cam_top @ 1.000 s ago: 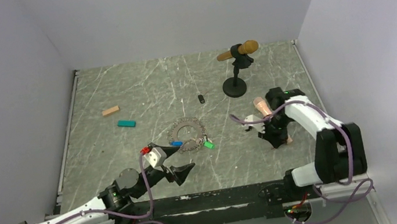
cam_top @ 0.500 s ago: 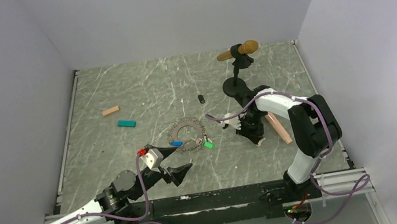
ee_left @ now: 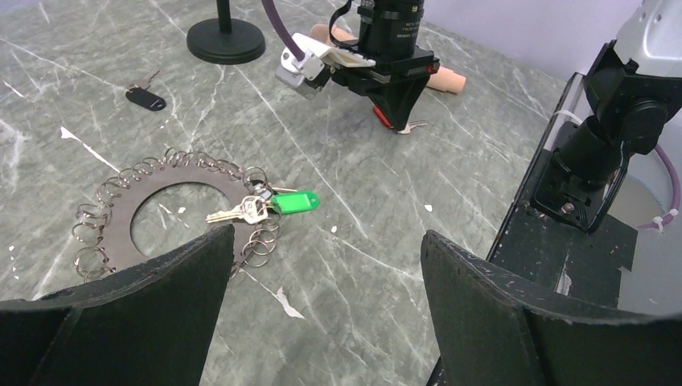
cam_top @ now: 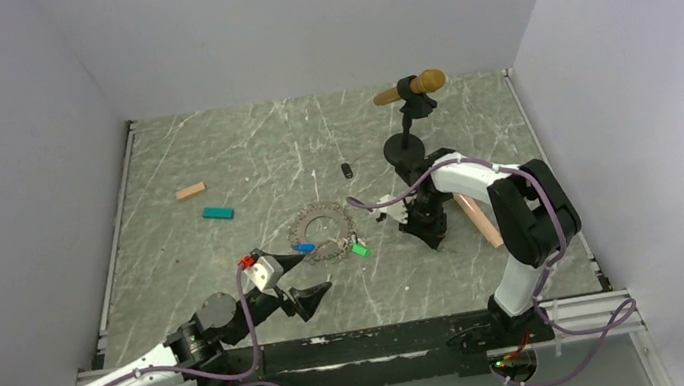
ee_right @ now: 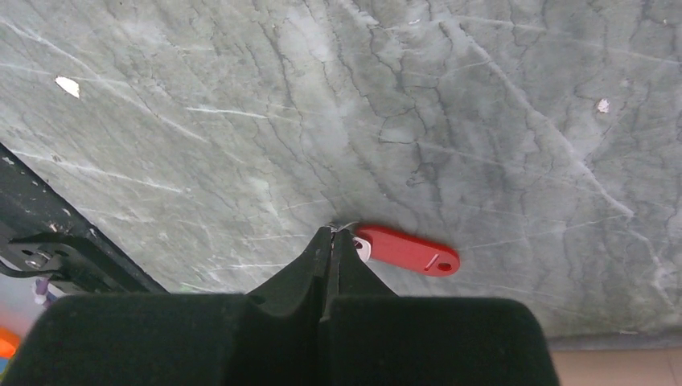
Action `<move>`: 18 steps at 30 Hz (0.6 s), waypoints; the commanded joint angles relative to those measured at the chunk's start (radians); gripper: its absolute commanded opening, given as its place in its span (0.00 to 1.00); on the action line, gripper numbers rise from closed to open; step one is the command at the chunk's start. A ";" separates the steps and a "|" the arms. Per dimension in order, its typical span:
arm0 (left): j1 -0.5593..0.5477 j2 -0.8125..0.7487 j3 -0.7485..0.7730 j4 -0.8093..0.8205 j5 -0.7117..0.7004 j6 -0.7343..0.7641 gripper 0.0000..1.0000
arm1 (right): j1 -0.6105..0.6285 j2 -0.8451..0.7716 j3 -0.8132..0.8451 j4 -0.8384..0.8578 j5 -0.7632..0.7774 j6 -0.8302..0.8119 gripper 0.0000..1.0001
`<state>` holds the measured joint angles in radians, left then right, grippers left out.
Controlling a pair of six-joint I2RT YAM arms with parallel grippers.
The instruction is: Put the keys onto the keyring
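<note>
Seemingly the carrying step: right claw (ee_right: pixel 331 235) clenched on the red-tagged small metal key (ee_right: pixel 406 251); next, set it down on the table and let go; left claw (ee_left: pixel 322 249) released

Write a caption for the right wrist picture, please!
Shut right gripper pinching the red-tagged key over the grey marble table.

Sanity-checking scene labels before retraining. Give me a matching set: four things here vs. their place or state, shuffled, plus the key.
Things:
1. green-tag key
2. red-tag key
3. left tool
4. pink microphone

Place or state:
A. lying on the table, just right of the right tool
B. open and empty, near the keyring
C. pinched at the shut right tool's tips
D. resting on the keyring's rim

Pairs: 1-D, 2-C, 3-B, 4-A
</note>
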<state>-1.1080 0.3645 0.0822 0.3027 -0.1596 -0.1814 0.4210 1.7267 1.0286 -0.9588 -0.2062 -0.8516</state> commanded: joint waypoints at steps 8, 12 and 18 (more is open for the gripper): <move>-0.004 0.001 -0.002 0.015 -0.011 -0.015 0.91 | -0.001 -0.025 0.031 0.080 0.000 0.020 0.00; -0.004 -0.002 -0.002 0.012 -0.011 -0.015 0.91 | -0.006 -0.032 0.058 0.068 -0.099 0.019 0.00; -0.004 -0.006 -0.005 0.010 -0.009 -0.018 0.91 | -0.022 0.000 0.084 0.082 -0.156 0.037 0.00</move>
<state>-1.1080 0.3637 0.0822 0.3012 -0.1596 -0.1822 0.4118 1.7203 1.0721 -0.9077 -0.3008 -0.8364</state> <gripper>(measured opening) 0.908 0.008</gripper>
